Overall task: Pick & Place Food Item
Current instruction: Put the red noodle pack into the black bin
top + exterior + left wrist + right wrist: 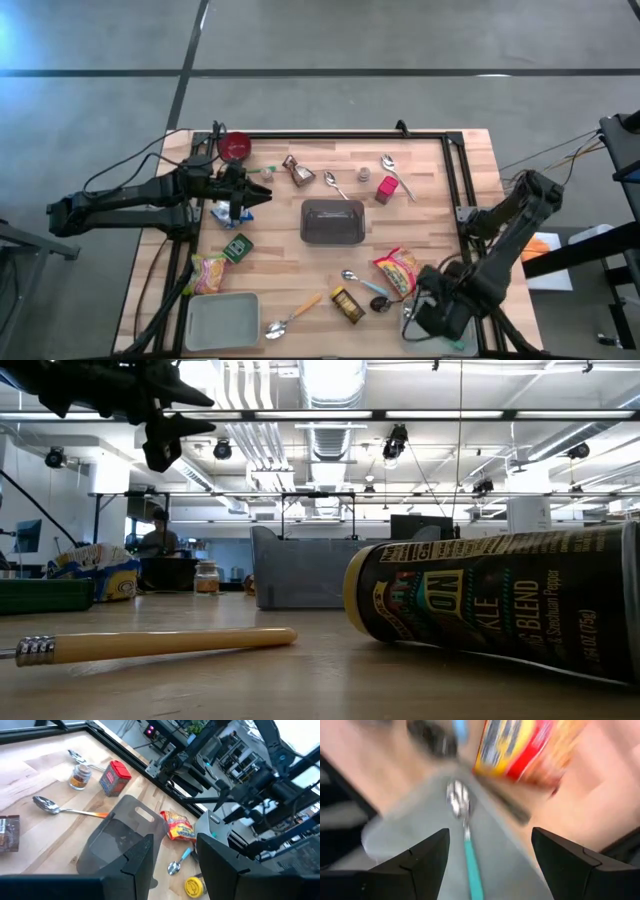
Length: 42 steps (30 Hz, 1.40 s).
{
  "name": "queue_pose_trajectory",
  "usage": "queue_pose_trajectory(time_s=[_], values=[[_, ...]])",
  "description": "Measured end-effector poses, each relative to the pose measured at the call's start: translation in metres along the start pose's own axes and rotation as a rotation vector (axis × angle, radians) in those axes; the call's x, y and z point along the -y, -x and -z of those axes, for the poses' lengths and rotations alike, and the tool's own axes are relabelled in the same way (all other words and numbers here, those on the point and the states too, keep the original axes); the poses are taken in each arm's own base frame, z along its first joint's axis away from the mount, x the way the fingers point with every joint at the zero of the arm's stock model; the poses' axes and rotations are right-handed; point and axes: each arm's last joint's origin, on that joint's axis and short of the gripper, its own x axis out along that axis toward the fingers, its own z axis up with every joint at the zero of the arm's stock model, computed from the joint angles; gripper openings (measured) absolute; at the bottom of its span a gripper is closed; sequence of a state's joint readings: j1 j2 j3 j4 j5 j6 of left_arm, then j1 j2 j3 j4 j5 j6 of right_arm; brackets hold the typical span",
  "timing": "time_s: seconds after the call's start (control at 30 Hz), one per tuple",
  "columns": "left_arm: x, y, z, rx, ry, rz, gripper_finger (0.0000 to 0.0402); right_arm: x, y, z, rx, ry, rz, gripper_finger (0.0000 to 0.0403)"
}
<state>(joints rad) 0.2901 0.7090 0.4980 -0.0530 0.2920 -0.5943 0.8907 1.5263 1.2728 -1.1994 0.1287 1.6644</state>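
Table (440,200): pale wood planks, dark frame rail, seen whole only from above.

Grey bin (333,221): rectangular, translucent plastic, at table centre. From the left wrist its handle cutout was shown; from table height only a grey wall was seen.

Snack bag (398,270): glossy red-and-yellow packet, lying flat near the right arm, beside the bin in the left wrist view; blurred and cut off in the right wrist view.

Spice jar (500,605): dark label, yellow cap, lying on its side; its far end was cut off in the low view.

Teal spoon (462,820): shown blurred under the right jaws.

Left gripper (262,194): raised by the red bowl (236,146); jaws were part open, nothing held.

Right gripper (428,300): at the near right corner; jaws were part open, empty.
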Motion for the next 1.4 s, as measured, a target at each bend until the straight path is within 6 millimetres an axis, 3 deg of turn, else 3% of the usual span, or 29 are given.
queue_pose_trajectory(time_s=[0.3, 0.53, 0.7, 0.93, 1.4], values=[[0.000, 0.000, 0.000, 0.007, 0.036, -0.006, 0.0152, 0.034, 0.003, -0.062, 0.082, -0.169, 0.012, 0.0280], [0.000, 0.000, 0.000, -0.001, 0.069, -0.005, 0.0152, 0.074, -0.006, -0.100, 0.083, -0.124, -0.038, 0.0280], [0.000, 0.000, 0.000, -0.001, 0.070, -0.005, 0.0152, 0.104, -0.036, -0.108, -0.051, -0.120, -0.136, 0.0280], [0.000, 0.000, 0.000, -0.001, 0.096, -0.005, 0.0152, 0.130, -0.063, -0.111, -0.002, -0.183, -0.153, 0.0280], [0.000, 0.000, 0.000, -0.002, 0.096, -0.005, 0.0152, 0.124, -0.105, -0.123, -0.056, -0.127, -0.118, 0.0280]])
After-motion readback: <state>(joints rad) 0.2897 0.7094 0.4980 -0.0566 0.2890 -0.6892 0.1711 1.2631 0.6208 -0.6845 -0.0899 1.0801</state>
